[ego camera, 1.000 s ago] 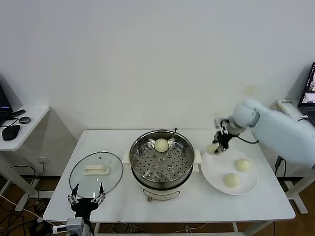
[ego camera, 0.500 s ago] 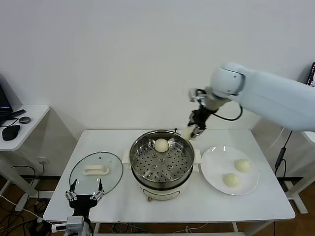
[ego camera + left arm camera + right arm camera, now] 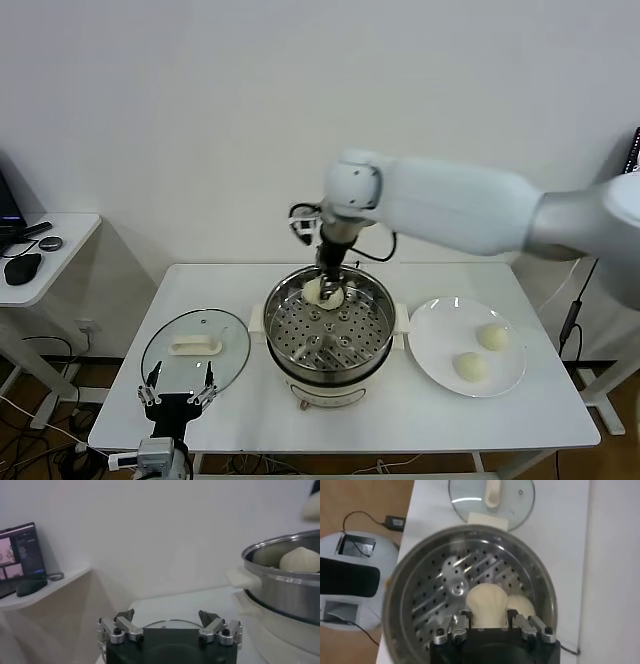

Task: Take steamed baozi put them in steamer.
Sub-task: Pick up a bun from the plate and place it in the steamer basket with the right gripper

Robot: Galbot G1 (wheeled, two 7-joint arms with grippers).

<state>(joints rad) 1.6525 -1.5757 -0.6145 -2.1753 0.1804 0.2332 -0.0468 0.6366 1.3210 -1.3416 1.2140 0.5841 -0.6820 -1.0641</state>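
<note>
While reaching over the large round stainless-steel steamer (image 3: 328,325), right gripper (image 3: 329,285) pinching one smooth cream-white baozi (image 3: 486,605) above the perforated tray's far side, just beside a second bun (image 3: 521,605) lying there. Two further cream-white buns (image 3: 493,336) (image 3: 469,366) on the flat white plate (image 3: 437,350), right of the steamer. Left gripper (image 3: 177,392) parked low, fingers spread, near the round glass lid (image 3: 195,350) left of the steamer.

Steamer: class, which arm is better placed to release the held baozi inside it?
Right. The right gripper holds a baozi over the steamer; the left gripper idles near the glass lid.
</note>
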